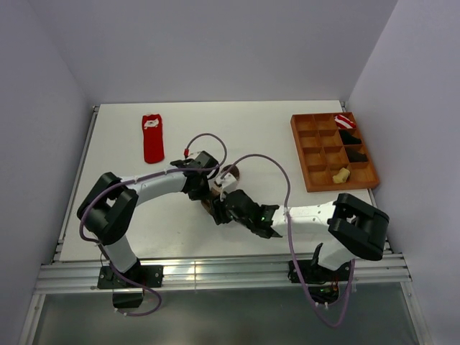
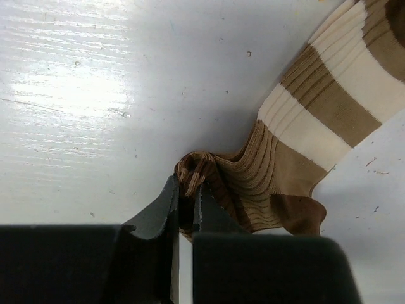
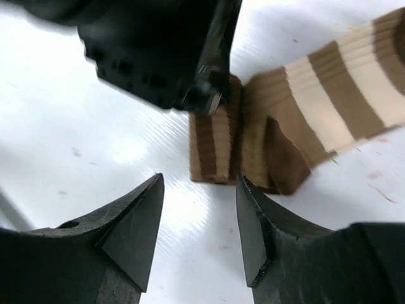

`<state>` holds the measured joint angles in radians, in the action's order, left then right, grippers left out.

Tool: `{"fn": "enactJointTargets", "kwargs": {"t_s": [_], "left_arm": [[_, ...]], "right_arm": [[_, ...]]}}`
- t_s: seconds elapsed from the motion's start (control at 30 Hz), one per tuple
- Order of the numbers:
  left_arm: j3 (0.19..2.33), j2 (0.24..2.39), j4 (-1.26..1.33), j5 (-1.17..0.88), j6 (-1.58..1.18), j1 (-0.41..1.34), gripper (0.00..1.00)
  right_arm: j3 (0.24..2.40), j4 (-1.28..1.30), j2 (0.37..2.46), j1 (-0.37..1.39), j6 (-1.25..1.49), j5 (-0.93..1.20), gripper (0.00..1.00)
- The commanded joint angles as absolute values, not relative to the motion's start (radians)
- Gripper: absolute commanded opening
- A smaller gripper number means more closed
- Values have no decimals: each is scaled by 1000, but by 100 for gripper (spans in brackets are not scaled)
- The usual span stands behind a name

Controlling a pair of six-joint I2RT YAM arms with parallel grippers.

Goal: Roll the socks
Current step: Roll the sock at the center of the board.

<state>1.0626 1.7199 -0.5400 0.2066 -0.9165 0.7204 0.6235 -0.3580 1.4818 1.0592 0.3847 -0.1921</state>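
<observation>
The brown-and-tan striped sock [image 2: 329, 107] lies on the white table, its brown end bunched up. My left gripper [image 2: 188, 188] is shut on that bunched end. My right gripper [image 3: 199, 180] is open and empty, just short of the folded end of the sock [image 3: 316, 101], with the left gripper [image 3: 164, 50] just beyond it. In the top view both grippers, left [image 1: 210, 191] and right [image 1: 220, 209], meet at the table's middle and hide most of the sock [image 1: 231, 172]. The red sock [image 1: 152, 138] lies flat at the back left. The mustard-yellow sock [image 1: 341, 174] sits in a tray compartment.
A wooden tray [image 1: 309, 154] with several compartments stands at the right edge. It holds a red-and-white rolled bundle [image 1: 344, 121] and two black bundles [image 1: 352, 138]. Grey walls close in the table on three sides.
</observation>
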Motion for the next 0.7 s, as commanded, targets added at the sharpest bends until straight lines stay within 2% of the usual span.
{"fn": "enactJointTargets", "kwargs": {"t_s": [0.0,0.2,0.5,0.67], "left_arm": [[1072,1770,-660,229,-861,735,1],[1092,1778,-675,232,-850,739,1],[1089,1775,-673,224,-845,739,1],[1088,1778,-663,212,-842,741,1]], "right_arm": [[673,-313,1494,1129,287,-452,57],[784,-279,1614,1235,204,-626,60],[897,-252,1764,1284,123,-676,60],[911,-265,1835,1293,120,-693,57]]}}
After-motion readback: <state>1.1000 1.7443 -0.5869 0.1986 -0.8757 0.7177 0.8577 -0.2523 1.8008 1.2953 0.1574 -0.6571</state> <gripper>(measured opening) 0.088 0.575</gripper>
